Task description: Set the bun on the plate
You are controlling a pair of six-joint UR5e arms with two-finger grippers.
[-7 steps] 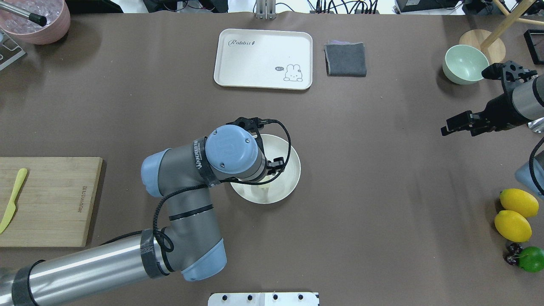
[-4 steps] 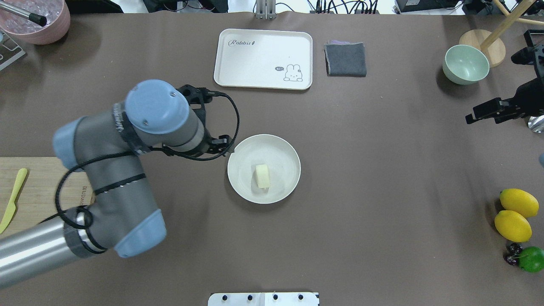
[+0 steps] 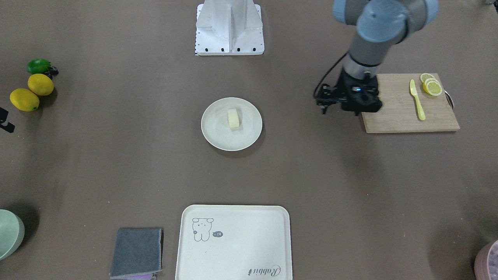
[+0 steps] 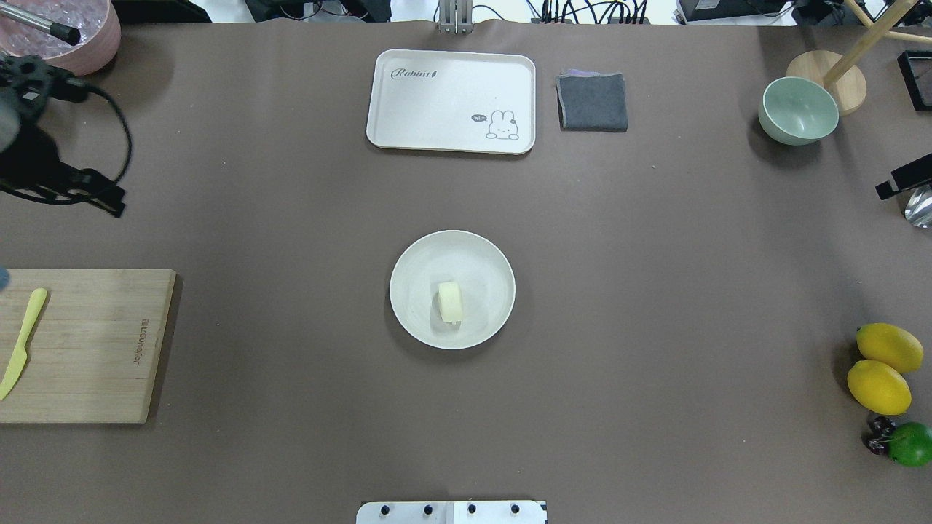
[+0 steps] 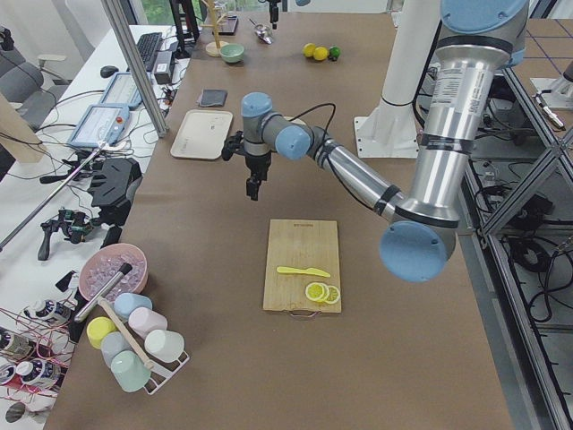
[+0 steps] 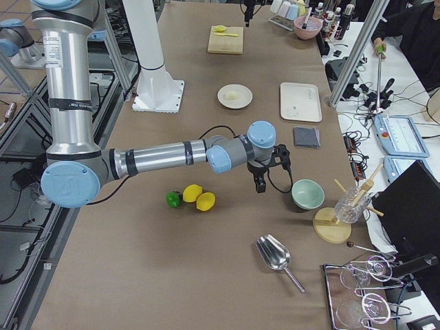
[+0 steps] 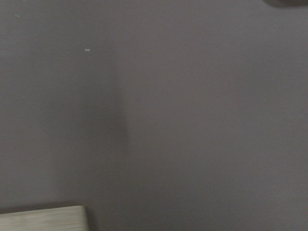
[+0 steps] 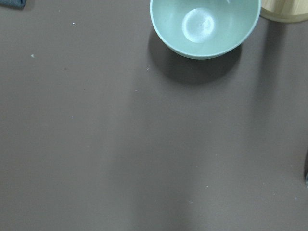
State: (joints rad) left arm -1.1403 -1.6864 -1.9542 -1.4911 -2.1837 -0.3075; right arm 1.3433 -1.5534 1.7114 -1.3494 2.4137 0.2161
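Note:
The bun [image 4: 450,302] is a pale cream lump lying just below the middle of the round cream plate [image 4: 412,319], with nothing touching it. From the front the bun [image 3: 233,118] lies free on the plate [image 3: 213,134] too. My left gripper [image 4: 102,200] hangs over bare table at the far left edge, well away from the plate. In the front-facing view the left gripper [image 3: 325,105] points down beside the cutting board, fingers apart and holding nothing. My right gripper [image 4: 899,183] barely shows at the right edge, holding nothing, and I cannot tell whether it is open or closed.
A rabbit tray [image 4: 451,102] and a grey cloth [image 4: 592,102] lie at the back. The green bowl [image 4: 797,109] stands back right, with lemons [image 4: 881,367] and a lime front right. The cutting board [image 4: 80,346] carries a yellow knife [image 4: 22,342]. A pink bowl [image 4: 69,33] sits back left.
The left arm let go of the bun over the plate and swung away to the far left. The right arm drew back towards the right edge.

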